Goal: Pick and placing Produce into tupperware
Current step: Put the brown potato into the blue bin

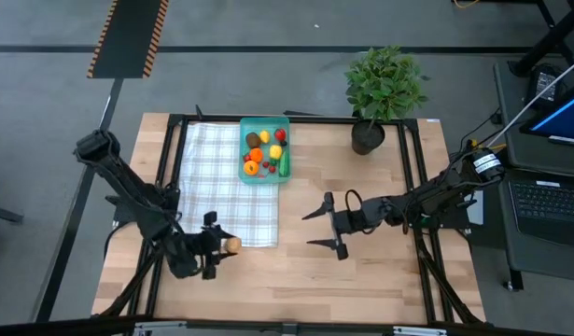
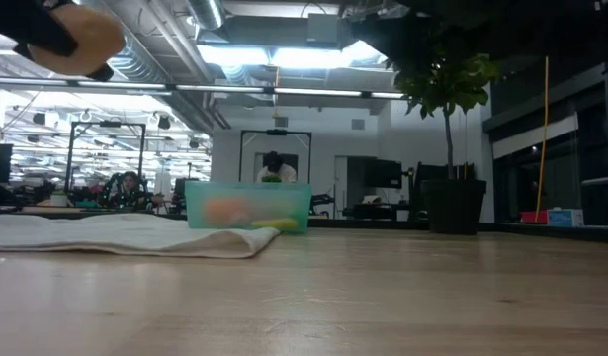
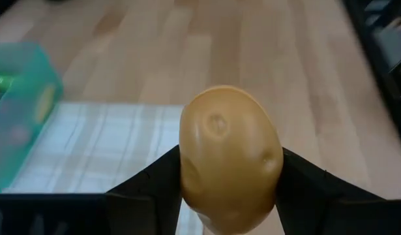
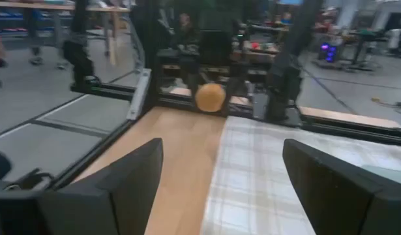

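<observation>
My left gripper (image 1: 221, 245) is over the table's near left part, by the near right corner of the white checked cloth (image 1: 226, 182), shut on a brown toy potato (image 1: 232, 245) that shows large in the left wrist view (image 3: 229, 156). The teal tupperware (image 1: 264, 149) sits on the cloth's far right edge and holds several small red, yellow, orange and green produce pieces. My right gripper (image 1: 317, 229) hovers open near the table's middle, facing left toward the potato (image 4: 210, 96). My left gripper pinches the potato between its two fingers (image 3: 154, 189), one on each side of it (image 3: 187, 171). The fingers slant down from the table's left. The potato is lifted clear of the table, high in the low view (image 2: 81, 40).
A potted green plant (image 1: 380, 93) stands at the far edge, right of the tupperware (image 2: 248, 208). Bare wood lies between the two grippers and along the near edge. Black frame rails run down both sides of the table.
</observation>
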